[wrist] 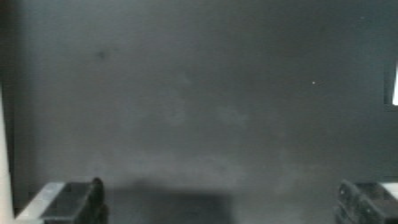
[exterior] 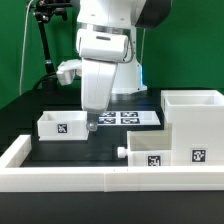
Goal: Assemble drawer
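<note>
Hovering just beside the marker board (exterior: 125,117), gripper (exterior: 91,124) is hanging wide-open, empty, over black tbl (exterior: 70,150), green backdrop (exterior: 12,60) behind.

Smooth white plastic shell (exterior: 190,125), matching plastic tray (exterior: 50,128), matt dark table (exterior: 100,142), glossy white arm (exterior: 105,45)

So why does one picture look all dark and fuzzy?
The wrist view is dim and grainy: it shows mostly dark table, with the jaws blurred at the edge. The exterior view is bright and sharp; the big white box looks a little washed out.
</note>
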`<act>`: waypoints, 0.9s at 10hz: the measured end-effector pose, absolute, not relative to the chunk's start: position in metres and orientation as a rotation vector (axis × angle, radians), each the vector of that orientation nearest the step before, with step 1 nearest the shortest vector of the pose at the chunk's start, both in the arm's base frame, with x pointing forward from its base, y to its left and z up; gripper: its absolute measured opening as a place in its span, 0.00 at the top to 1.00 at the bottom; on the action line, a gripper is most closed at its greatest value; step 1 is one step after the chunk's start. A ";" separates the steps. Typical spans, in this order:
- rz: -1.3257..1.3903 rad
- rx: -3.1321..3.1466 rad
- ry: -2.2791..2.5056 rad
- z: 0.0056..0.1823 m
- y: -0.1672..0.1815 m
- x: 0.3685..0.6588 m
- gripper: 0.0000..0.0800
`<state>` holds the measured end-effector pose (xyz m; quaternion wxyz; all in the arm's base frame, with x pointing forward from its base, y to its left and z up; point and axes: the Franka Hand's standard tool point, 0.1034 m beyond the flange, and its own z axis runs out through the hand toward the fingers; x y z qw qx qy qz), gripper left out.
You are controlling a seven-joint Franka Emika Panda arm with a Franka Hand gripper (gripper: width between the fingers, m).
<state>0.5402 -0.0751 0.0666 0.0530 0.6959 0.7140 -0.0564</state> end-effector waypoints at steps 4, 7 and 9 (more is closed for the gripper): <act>-0.079 2.162 2.256 0.055 -0.091 0.542 0.19; 0.001 2.228 2.307 0.047 -0.104 0.536 0.19; 0.008 2.268 2.298 0.038 -0.092 0.534 0.19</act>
